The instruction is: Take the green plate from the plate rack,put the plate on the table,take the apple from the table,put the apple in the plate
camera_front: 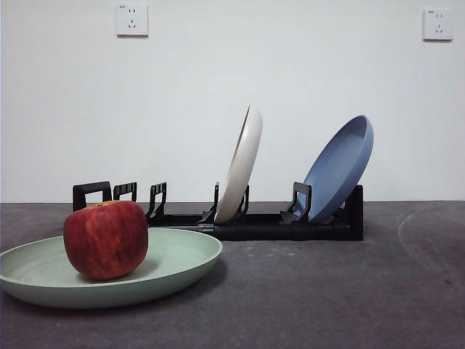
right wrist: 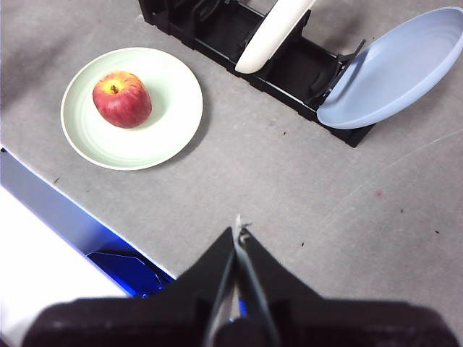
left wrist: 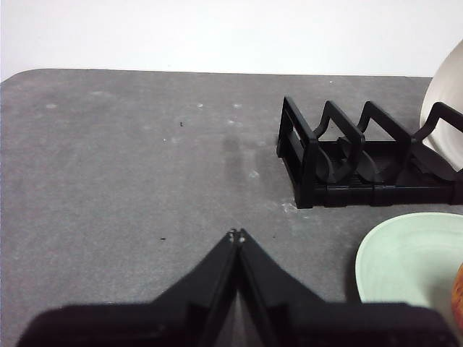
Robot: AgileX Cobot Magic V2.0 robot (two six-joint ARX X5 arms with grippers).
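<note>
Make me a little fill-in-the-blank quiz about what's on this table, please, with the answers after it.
1. The apple sits on the ____ plate.
2. In the plate rack stand a cream-white plate and a ____ one.
3. The green plate lies flat on the ____.
4. The jaws of both the left gripper and the right gripper are ____.

Missing words: green; blue; table; shut

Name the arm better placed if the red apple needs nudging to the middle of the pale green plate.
Left, probably. In its wrist view the round pale mint-green plate lies close beside the shut left gripper, the red apple at the frame edge. The shut right gripper views both from farther off.
</note>
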